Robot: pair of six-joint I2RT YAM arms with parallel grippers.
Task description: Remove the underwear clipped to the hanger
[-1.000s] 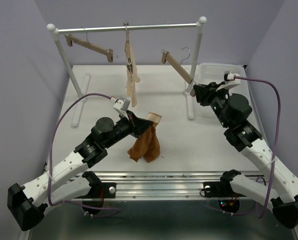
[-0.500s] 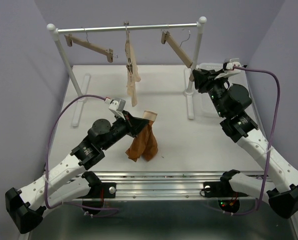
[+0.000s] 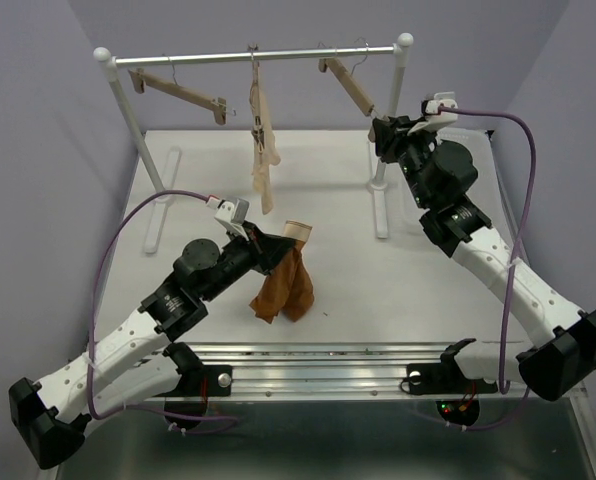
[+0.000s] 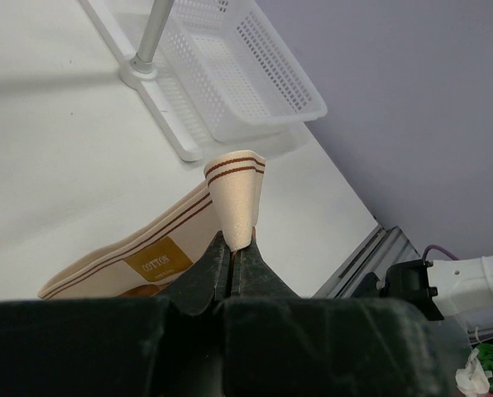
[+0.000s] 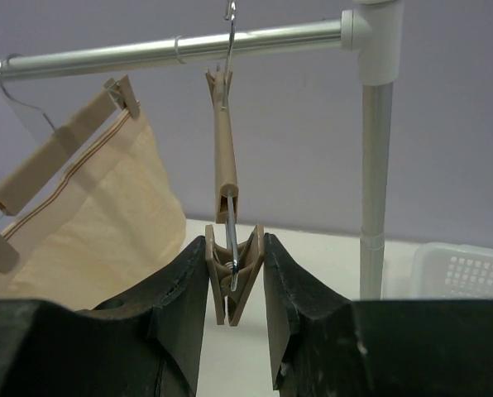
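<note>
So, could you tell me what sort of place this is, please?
Probably a robotics test cell, not a home: plain lilac walls box in a white table carrying a silver metal clothes rail and a white mesh plastic basket.

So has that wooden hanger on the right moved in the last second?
Yes. The hanger, gripped by the right tool, has risen up to the rack's top rail.

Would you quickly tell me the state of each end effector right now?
Left end effector: closed, holding the underwear.
Right end effector: closed on the hanger clip.
</note>
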